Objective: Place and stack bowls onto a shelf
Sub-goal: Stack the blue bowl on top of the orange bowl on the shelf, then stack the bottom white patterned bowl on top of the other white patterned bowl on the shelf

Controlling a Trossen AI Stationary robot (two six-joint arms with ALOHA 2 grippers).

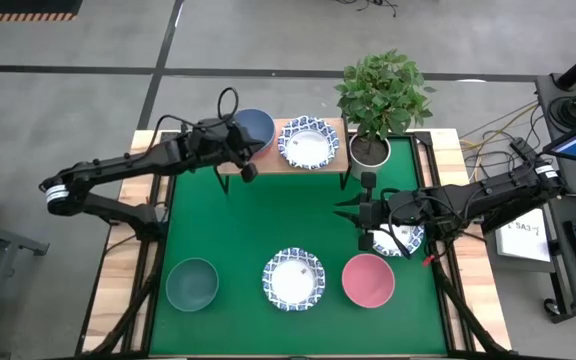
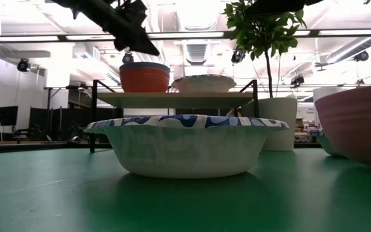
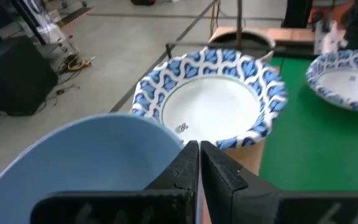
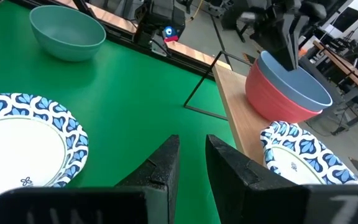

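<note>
The shelf [image 1: 286, 160] stands at the table's far edge. On its left half sits a red bowl [image 2: 145, 80] with a blue bowl [image 1: 256, 127] nested inside, and on its right half a patterned bowl [image 1: 308, 143]. My left gripper [image 1: 248, 168] is shut and hovers over the shelf's near edge beside the blue bowl [image 3: 86, 162]; in the low view its tips [image 2: 152, 48] are clear above the rim. My right gripper [image 1: 360, 220] is nearly shut and empty over the table's right middle, next to another patterned bowl [image 1: 404, 240].
Along the near side of the green table stand a teal bowl [image 1: 191, 284], a patterned bowl [image 1: 293, 279] and a pink bowl [image 1: 368, 279]. A potted plant [image 1: 371, 148] stands just right of the shelf. Open green surface lies between the shelf and the near bowls.
</note>
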